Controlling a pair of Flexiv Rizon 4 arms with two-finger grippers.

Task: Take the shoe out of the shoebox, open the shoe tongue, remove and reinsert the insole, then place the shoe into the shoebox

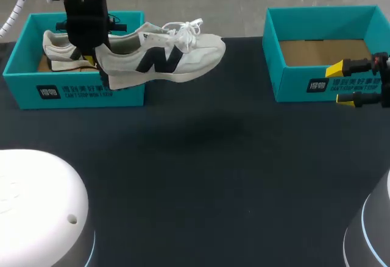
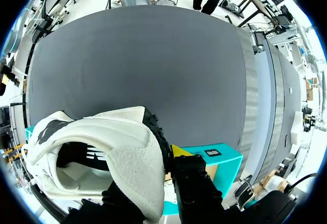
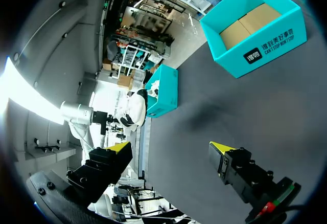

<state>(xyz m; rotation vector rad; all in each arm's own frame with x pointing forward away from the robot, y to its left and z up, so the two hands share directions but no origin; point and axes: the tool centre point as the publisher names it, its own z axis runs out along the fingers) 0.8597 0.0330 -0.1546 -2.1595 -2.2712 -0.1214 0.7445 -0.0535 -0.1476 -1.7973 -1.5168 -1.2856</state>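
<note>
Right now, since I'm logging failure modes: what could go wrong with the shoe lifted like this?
1. The left tool pinches the shoe only at its heel collar, with the toe hanging unsupported; it may sag or slip.
2. The heel hangs over the left shoebox and the second shoe inside; a low sideways move could clip the wall and drag the box.

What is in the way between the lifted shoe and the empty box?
Nothing visible. Only bare table lies between the shoe in the left gripper and the empty box. The right gripper sits open beside that box, not over it.
</note>
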